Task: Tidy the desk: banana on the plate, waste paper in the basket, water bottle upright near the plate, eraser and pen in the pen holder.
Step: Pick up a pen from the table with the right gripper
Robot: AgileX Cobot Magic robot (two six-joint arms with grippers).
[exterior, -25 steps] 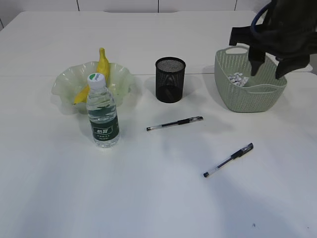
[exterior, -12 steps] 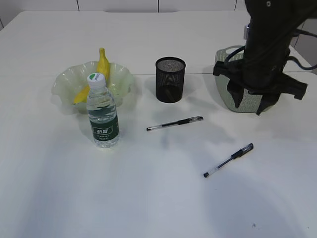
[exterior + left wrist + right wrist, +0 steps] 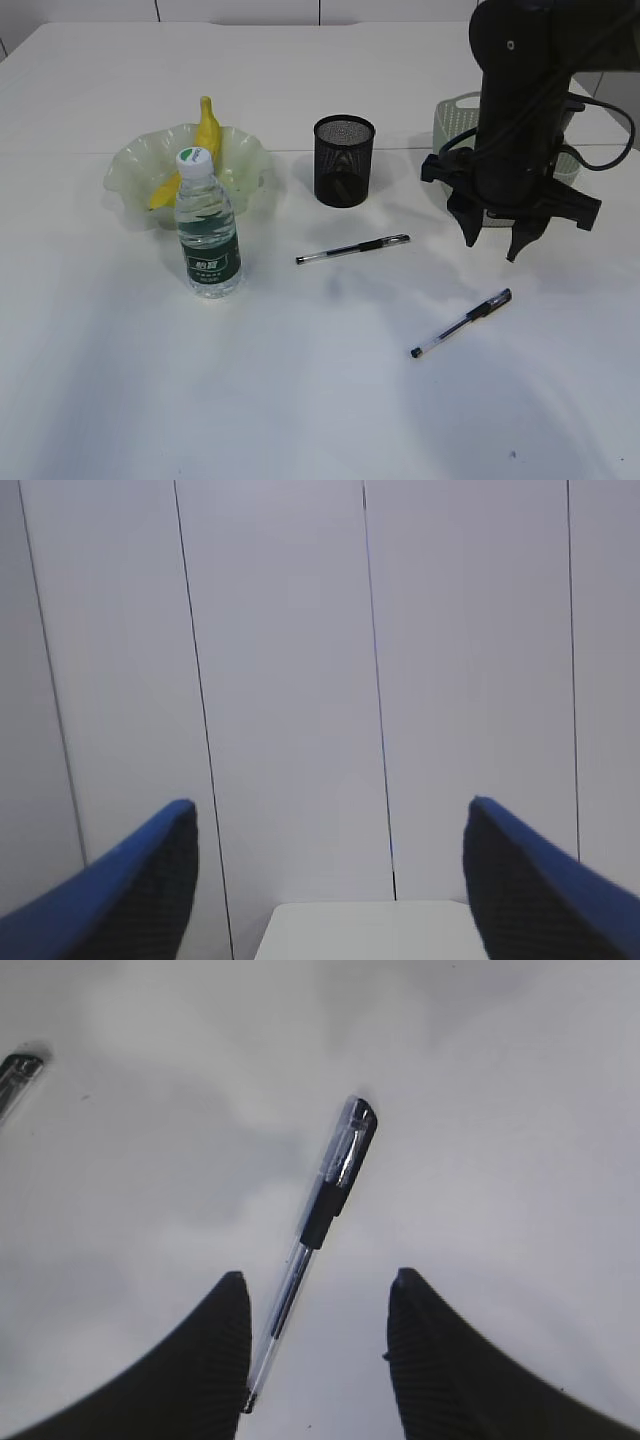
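Our right gripper (image 3: 497, 247) hangs spread and empty above the nearer pen (image 3: 461, 324) lying on the table (image 3: 300, 400); descending off-centre, a finger could roll it away.

Bright, even light from above leaves only soft, faint shadows on the white tabletop (image 3: 300, 400). The exterior view is sharp; in the right wrist view the near fingers (image 3: 190, 1370) look soft and the tabletop greyish.
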